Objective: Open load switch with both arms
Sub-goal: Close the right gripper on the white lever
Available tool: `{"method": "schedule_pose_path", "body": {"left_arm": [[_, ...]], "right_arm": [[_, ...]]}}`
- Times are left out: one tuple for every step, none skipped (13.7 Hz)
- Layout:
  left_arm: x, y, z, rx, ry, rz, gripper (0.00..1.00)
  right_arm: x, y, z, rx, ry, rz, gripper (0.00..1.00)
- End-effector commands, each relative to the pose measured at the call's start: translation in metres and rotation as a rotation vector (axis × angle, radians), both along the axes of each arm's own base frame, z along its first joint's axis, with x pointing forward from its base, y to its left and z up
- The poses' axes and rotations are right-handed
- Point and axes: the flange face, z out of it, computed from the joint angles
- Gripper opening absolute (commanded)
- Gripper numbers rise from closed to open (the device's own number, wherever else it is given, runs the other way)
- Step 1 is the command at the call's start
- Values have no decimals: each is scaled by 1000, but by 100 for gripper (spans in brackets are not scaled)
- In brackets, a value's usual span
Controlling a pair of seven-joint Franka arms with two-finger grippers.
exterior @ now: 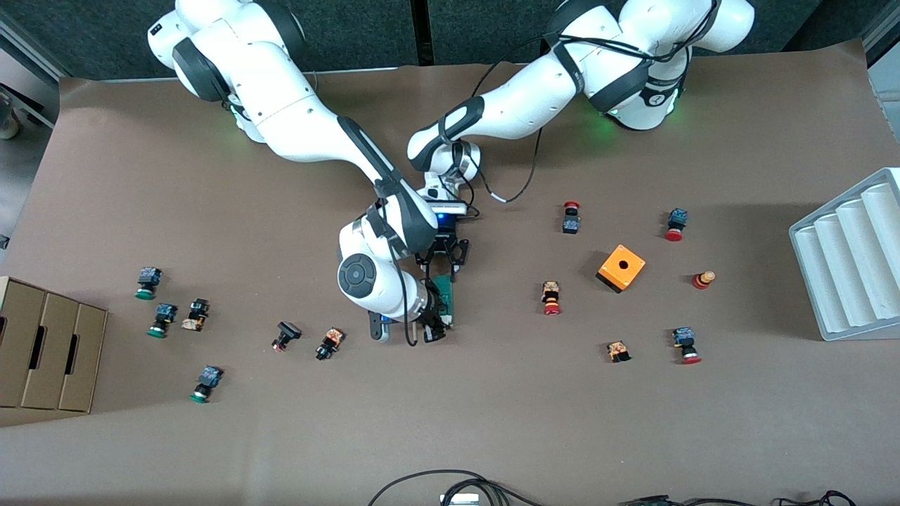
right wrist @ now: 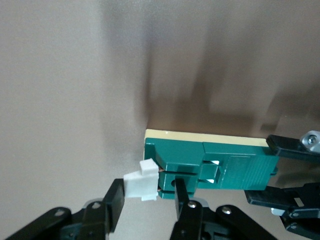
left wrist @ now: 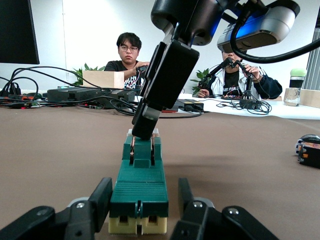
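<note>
On the right wrist view alone — load switch's [right wrist: 210, 167] white piece [right wrist: 140, 184].

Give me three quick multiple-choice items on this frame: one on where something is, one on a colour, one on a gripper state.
1. Where is the load switch?
A. in the grey tray
B. on the table between both grippers
C. on the cardboard box

2. What colour is the cube box with a hole?
A. orange
B. blue
C. white

3. What is the right gripper doing?
A. hanging open over bare table
B. holding a red push button
C. closed on the switch's white piece

Answers: 1 B, the left gripper holds one end, the right the other; 2 A, orange in the front view; 3 C, its fingers flank the white piece.
</note>
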Motion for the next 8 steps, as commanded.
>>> {"method": "schedule_pose_path", "body": {"left_arm": [[-4,4,-40,-14,38,1,60],[-4,4,-41,-13,39,1,60],[-4,4,-41,-13,39,1,60],[-4,5,-41,-13,39,2,60],[-4,4,-40,-14,38,1,60],[-4,5,-41,-13,39,2,60],[-4,5,-41,-13,39,2,60],[-4,5,-41,-13,40,3,60]], "right_arm": [[-10,7,-7,19,54,-6,48],[-10,7,-6,19,54,-6,48],[-11,8,-5,20,55,-5,48],[-13,9,-5,20,57,-1,48],[-13,9,-5,20,57,-1,48],[-13,9,-4,21,56,-1,48],[-13,9,-2,21,56,0,48],[-14,7,-2,20,59,-3,48]]}}
